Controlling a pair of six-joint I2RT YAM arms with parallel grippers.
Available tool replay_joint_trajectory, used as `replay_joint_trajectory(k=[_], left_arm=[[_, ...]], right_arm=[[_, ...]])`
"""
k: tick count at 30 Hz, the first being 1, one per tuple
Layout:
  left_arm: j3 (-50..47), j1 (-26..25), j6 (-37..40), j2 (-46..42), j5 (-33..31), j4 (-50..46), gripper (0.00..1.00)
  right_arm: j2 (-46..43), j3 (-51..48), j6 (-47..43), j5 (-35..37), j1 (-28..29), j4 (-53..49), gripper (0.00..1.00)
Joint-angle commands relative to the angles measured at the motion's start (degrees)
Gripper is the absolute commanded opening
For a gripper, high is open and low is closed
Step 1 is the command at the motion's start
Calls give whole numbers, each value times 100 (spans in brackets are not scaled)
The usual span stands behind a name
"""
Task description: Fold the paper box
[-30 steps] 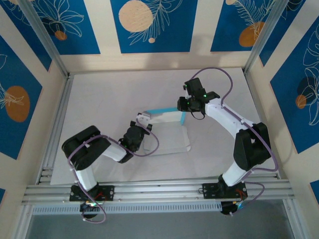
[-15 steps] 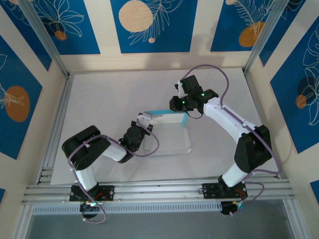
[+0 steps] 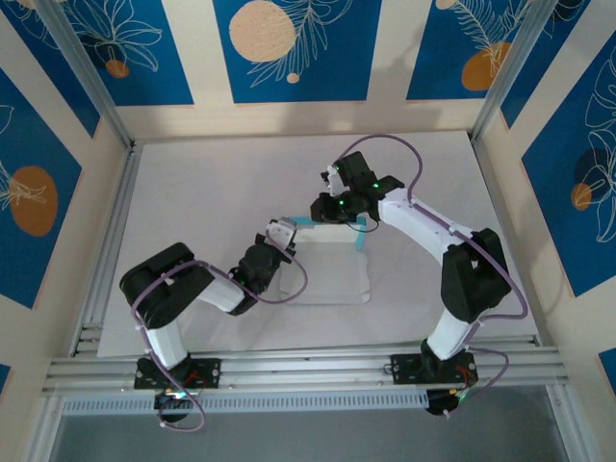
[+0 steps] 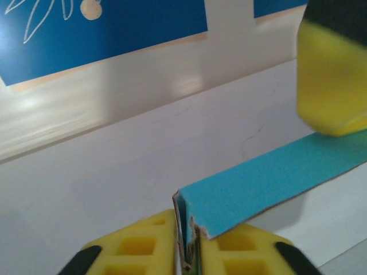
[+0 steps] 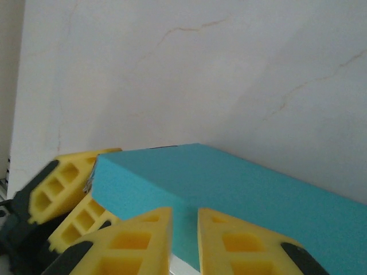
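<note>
The paper box (image 3: 322, 274) lies mid-table, white base up, with light-blue walls raised along its far and right sides. My left gripper (image 3: 282, 231) is at the far-left corner. In the left wrist view its jaws (image 4: 189, 252) are shut on the blue card's folded corner (image 4: 269, 177). My right gripper (image 3: 327, 209) is over the far wall. Its yellow jaws (image 5: 184, 220) stand a little apart, tips against the blue wall (image 5: 229, 177), and I see nothing pinched between them. The left gripper's fingers (image 5: 57, 186) show beside that wall's end.
The white table sheet (image 3: 192, 192) has open room on all sides of the box. Patterned blue walls and aluminium posts (image 3: 87, 77) ring the workspace. A rail (image 3: 308, 371) runs along the near edge by the arm bases.
My right gripper has slid left along the far wall toward the left gripper, and its jaws have narrowed. The left arm has stayed at the corner.
</note>
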Motion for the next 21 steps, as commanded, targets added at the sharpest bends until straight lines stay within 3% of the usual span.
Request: replay_joint_trajectory(k=[1, 5, 11, 14, 21], left_arm=[[-19, 1, -80, -122, 369, -4, 23], [-151, -2, -169, -259, 491, -21, 34], [-291, 0, -189, -494, 493, -92, 37], [-374, -8, -252, -610, 599, -115, 45], [-424, -7, -593, -1269, 1251, -838, 57]], right_arm=[[20, -184, 108, -105, 65, 77, 20], [-2, -267, 61, 245, 184, 88, 20], [-388, -540, -2, 832, 365, 383, 20], [-493, -582, -91, 1045, 403, 374, 21], [-558, -746, -104, 1179, 375, 560, 21]])
